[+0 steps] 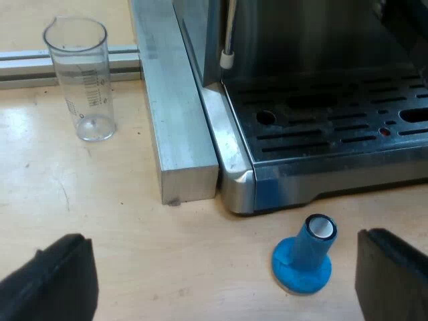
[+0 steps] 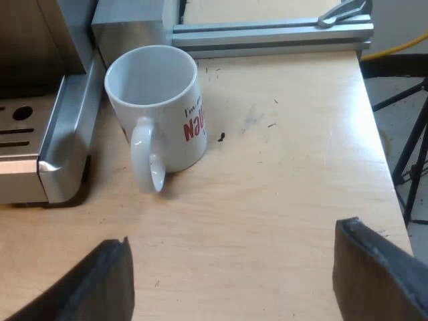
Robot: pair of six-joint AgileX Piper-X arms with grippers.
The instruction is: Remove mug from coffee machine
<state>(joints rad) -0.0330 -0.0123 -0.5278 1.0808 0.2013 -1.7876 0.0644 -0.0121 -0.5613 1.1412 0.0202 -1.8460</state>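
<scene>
White mug (image 2: 159, 114) on counter (image 2: 281, 174) beside espresso machine (image 2: 47, 157); blue tamper (image 1: 304, 259) by drip tray (image 1: 334, 127); left pincer (image 1: 221, 284) and right pincer (image 2: 234, 277) spread, empty

This looks like a lab or workshop test bench, not a kitchen. The pale wooden desk (image 2: 281, 167) carries bare aluminium rails (image 2: 267, 32) and a metal block (image 1: 177, 120) just beside the coffee machine (image 1: 321, 127). Black stand legs (image 2: 409, 167) show past the desk's edge.

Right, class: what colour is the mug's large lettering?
Red, on the white mug; clearest in the right wrist view.
</scene>
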